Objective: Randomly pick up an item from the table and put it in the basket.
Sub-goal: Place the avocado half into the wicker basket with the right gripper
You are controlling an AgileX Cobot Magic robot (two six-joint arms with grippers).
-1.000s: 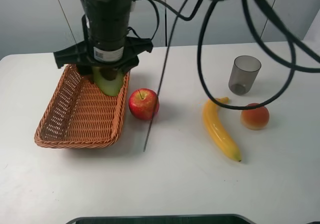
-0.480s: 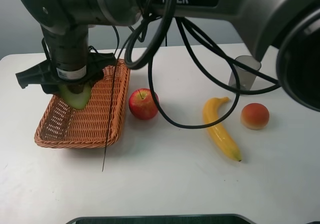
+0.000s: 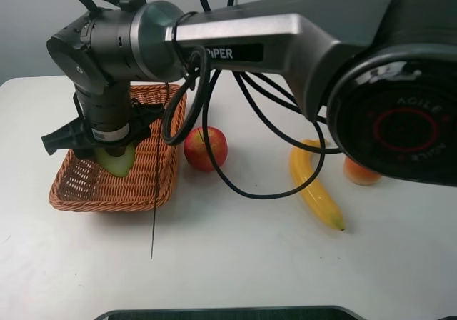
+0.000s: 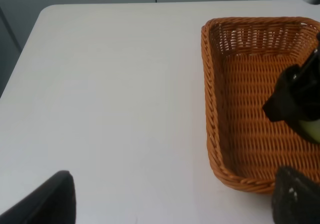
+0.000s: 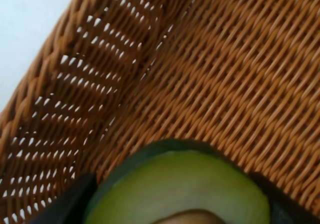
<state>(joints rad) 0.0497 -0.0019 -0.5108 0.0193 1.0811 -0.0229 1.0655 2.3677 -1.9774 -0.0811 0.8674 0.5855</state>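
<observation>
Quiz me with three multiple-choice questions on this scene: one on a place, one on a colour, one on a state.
1. Where is the avocado half? A) lying on the table B) held over the basket C) beside the banana
2. What colour is the apple? A) red B) green C) yellow
3. The right gripper is: A) open, empty B) shut on the avocado half C) out of view
Answers: 1 B, it hangs above the wicker floor. 2 A, its skin is red. 3 B, the right wrist view shows the fruit clamped.
</observation>
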